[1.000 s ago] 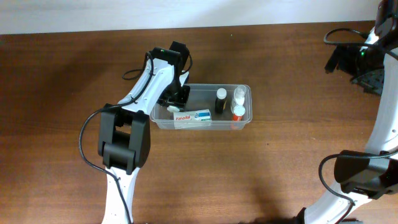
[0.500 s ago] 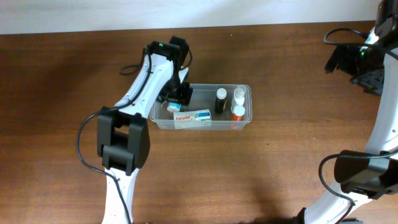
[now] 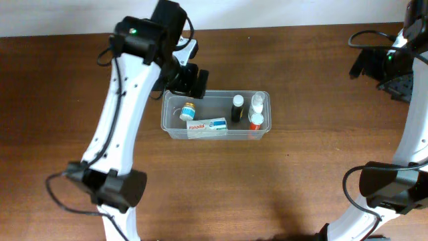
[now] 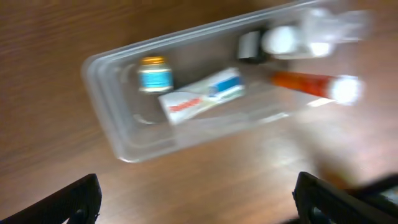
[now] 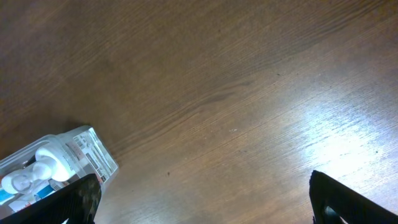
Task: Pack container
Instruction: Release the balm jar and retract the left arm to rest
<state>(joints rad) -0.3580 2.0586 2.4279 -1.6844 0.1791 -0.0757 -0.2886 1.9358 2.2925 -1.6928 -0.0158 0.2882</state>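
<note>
The container is a clear rectangular tub with rounded corners and a rim. It sits mid-table, holding a box and small bottles. The left gripper hangs near its far left corner, fingers wide apart, and the right gripper, well off to the right, is likewise spread.

Left arm and right arm: white links, chunky black joints, loopy black cables, green LED on the left one.

dark brown wooden table, pale wall behind
</note>
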